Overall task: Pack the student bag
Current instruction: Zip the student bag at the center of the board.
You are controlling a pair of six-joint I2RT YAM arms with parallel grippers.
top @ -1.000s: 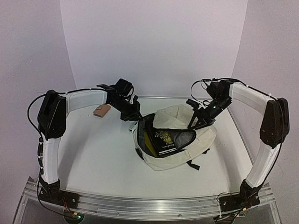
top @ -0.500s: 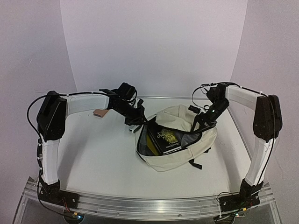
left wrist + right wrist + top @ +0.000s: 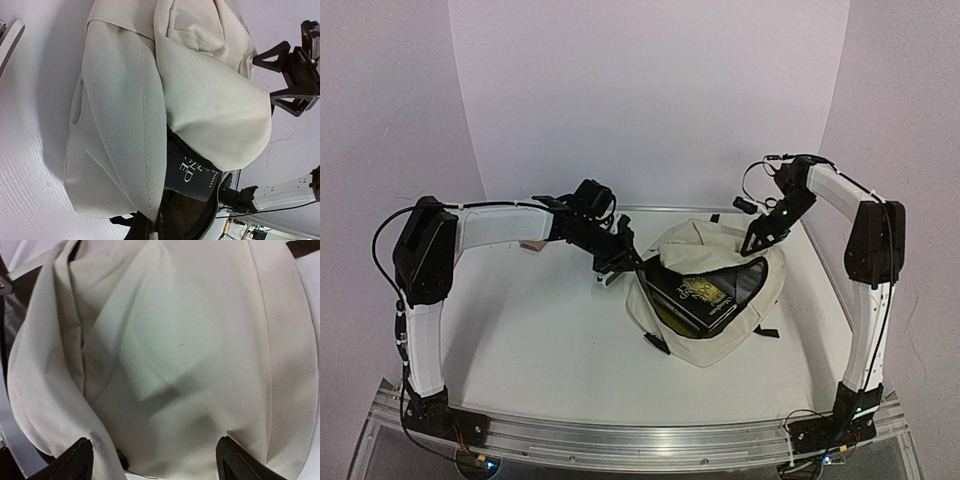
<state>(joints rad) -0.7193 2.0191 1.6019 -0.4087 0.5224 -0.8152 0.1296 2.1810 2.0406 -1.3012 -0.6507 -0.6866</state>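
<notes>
The bag [image 3: 712, 345] lies on the table [image 3: 535, 340], right of centre in the overhead view. Its mouth gapes toward the lower right, and a black book [image 3: 705, 293] slants inside it.

Over the last second the bag has slid rightward and swung round. The opening, which faced the bottom of the frame, now tips to the right, and the book has turned with it.

The left gripper [image 3: 623, 262] has followed, coming from the bag's upper left down to its left rim, where it sits against the fabric. Its own camera shows mostly cream cloth and the book's corner, with hardly any finger in view. I cannot tell whether it is clenched on the rim or merely touching it.

The right gripper [image 3: 758, 235] has drawn back toward the upper right and stands at the bag's far rim. Its wrist view shows both fingers spread wide at the bottom corners with a bulge of fabric between them, so it is released and grasps nothing.

For the task, this looks like the bag being dragged rather than the book going deeper. The book seems lodged but not seated, lying inside the mouth. Packing is probably only partway done: the book wants pushing home, and the soft bag may keep sliding unless one side is held.
</notes>
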